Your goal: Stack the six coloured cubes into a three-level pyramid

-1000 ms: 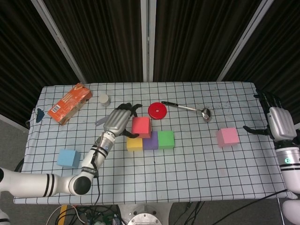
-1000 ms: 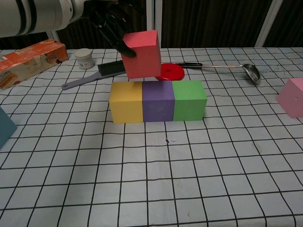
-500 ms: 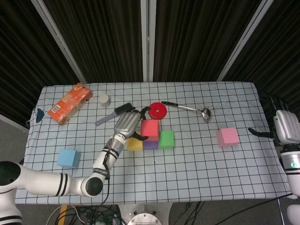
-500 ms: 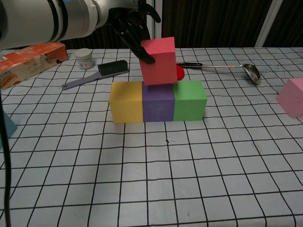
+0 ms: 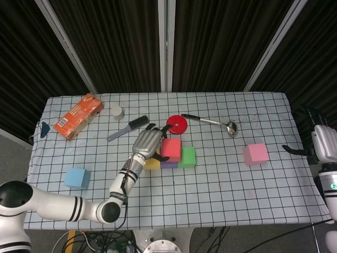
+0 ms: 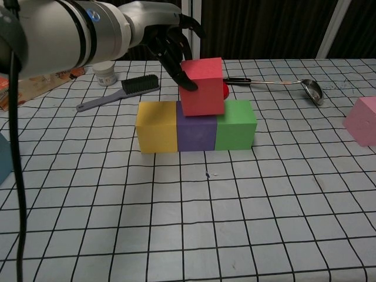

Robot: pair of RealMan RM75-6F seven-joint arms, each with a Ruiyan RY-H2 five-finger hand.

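Head view: left hand (image 5: 148,141) grips red cube (image 5: 171,149) over row of yellow (image 5: 152,164), purple (image 5: 169,164), green (image 5: 187,156) cubes. Pink cube (image 5: 256,154) well right of row; blue cube (image 5: 77,178) far left. Right hand (image 5: 322,143) at table's right edge, fingers spread, holding nothing.

Chest view: red cube (image 6: 202,86) tilted, mostly over purple (image 6: 196,133) top. Left hand fingers (image 6: 178,59) clasp its left face. Yellow (image 6: 156,126) top bare. Brush (image 6: 120,91) behind row.

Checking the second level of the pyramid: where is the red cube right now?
In the chest view, the red cube is held by the left hand, slightly tilted, mostly over the purple cube and only slightly over the green cube.
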